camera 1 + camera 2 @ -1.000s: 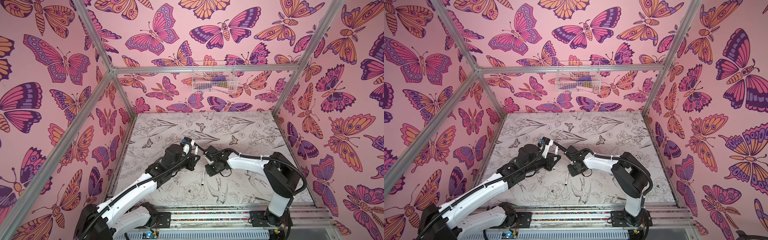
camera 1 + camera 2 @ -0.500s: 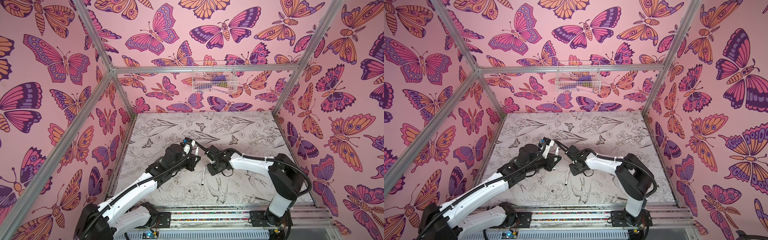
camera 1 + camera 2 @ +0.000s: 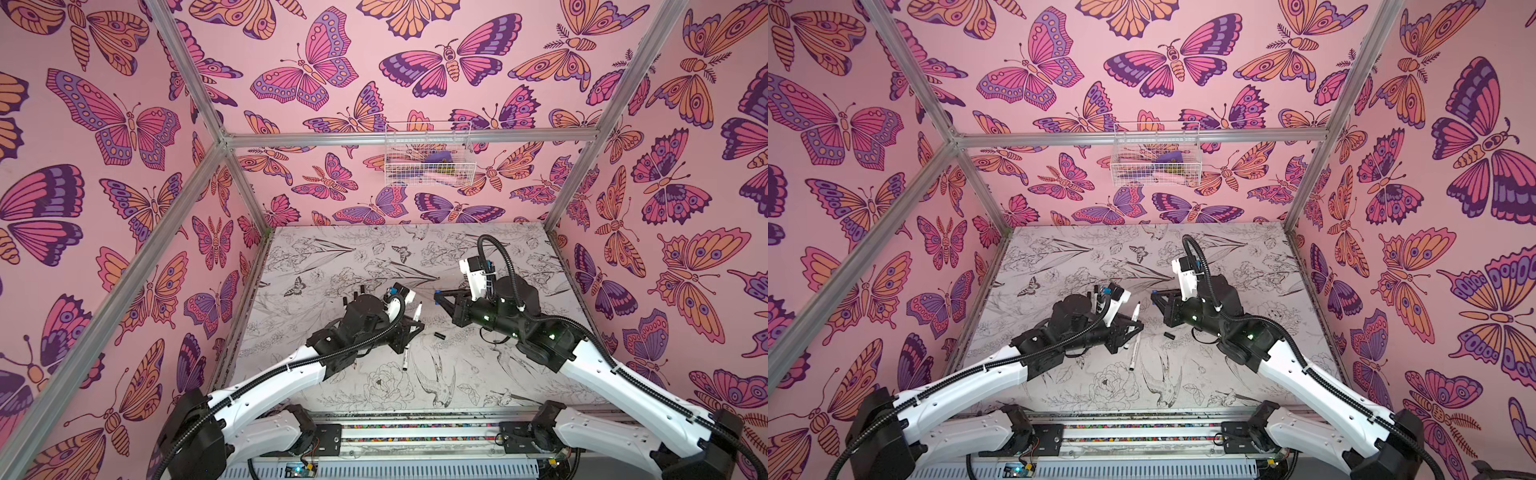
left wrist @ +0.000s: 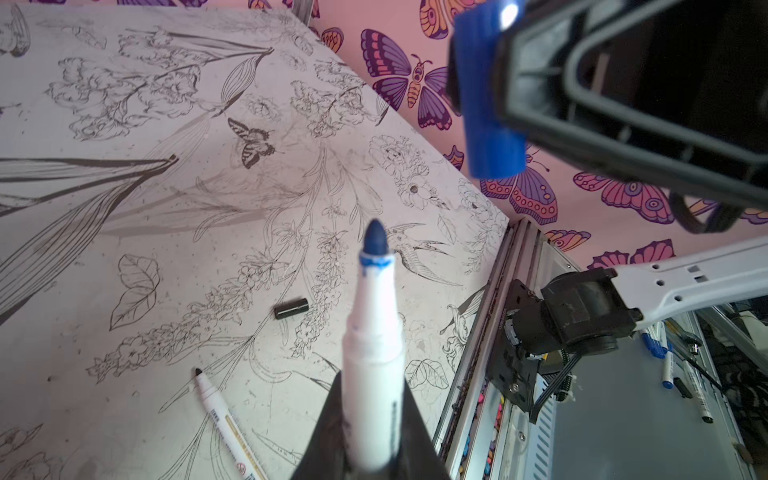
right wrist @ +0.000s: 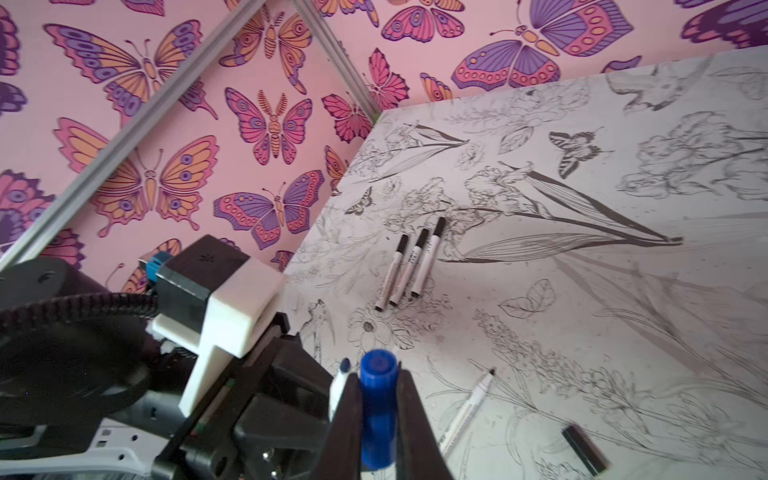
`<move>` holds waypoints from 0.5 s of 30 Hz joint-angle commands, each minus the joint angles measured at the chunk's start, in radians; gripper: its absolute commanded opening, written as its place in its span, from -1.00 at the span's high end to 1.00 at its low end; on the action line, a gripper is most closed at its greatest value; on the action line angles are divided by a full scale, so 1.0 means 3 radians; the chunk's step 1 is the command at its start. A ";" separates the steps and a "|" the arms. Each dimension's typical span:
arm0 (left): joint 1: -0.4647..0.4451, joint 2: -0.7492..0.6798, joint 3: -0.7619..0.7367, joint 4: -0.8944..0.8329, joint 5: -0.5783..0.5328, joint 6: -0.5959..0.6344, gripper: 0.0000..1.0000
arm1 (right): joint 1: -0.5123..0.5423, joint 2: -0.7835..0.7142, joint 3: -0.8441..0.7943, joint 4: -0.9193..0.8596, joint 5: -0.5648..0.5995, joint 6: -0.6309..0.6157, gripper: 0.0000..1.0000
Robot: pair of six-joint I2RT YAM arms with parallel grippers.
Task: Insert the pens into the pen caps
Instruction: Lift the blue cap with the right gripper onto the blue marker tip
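Since a second ago our right arm (image 3: 602, 368) is drawing back rightward from the left arm (image 3: 266, 378), above the worktop (image 3: 478, 374). Our left jaws are grasping the blue pen (image 4: 374, 332), tip raised, and our right jaws are clenching the blue cap (image 5: 378, 411) just beside it, not touching. We are judging this as the capping step. Next we are needing to line cap mouth with tip, then press together. One uncapped black pen (image 4: 224, 419) and one black cap (image 4: 291, 308) are lying loose mid-worktop.
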State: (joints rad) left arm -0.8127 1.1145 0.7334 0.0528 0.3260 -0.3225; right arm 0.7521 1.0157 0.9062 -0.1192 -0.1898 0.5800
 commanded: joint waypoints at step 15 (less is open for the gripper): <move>-0.0103 0.0023 0.0002 0.0259 0.0064 0.0093 1.00 | -0.0020 0.0022 -0.0096 0.0577 -0.0124 0.0143 1.00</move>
State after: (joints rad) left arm -0.8368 1.1149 0.7338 0.1051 0.3260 -0.3141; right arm 0.7521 1.0138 0.8787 0.0128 -0.2291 0.6064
